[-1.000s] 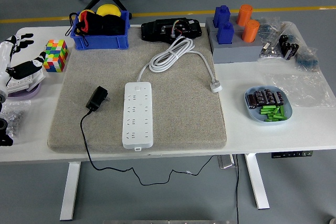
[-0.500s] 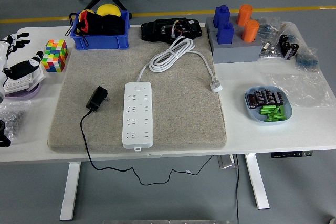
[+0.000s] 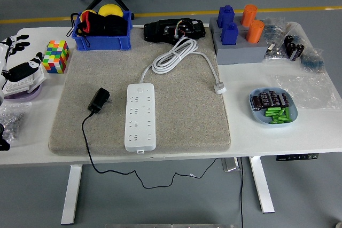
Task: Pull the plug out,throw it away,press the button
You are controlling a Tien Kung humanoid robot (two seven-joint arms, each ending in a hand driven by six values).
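Note:
A white power strip [image 3: 140, 116] lies on the grey mat [image 3: 181, 126], its button at the far end. Its white cord [image 3: 173, 57] coils behind it and ends in a white plug [image 3: 220, 87] on the mat. A black adapter plug [image 3: 98, 101] lies on the mat just left of the strip, unplugged, its black cable [image 3: 85, 142] running off the near edge. My left hand [image 3: 18, 60] is at the far left edge, fingers spread and empty, well away from the strip. My right hand is out of view.
A blue bin [image 3: 101, 28] with yellow and black items stands at the back left. A colourful cube [image 3: 56, 56], a black device [image 3: 173, 29], blue and orange blocks [image 3: 240, 30] on a grey base, a blue dish [image 3: 272, 106] of batteries and plastic bags [image 3: 307, 60] surround the mat.
My left hand has barely moved. Nothing else has moved.

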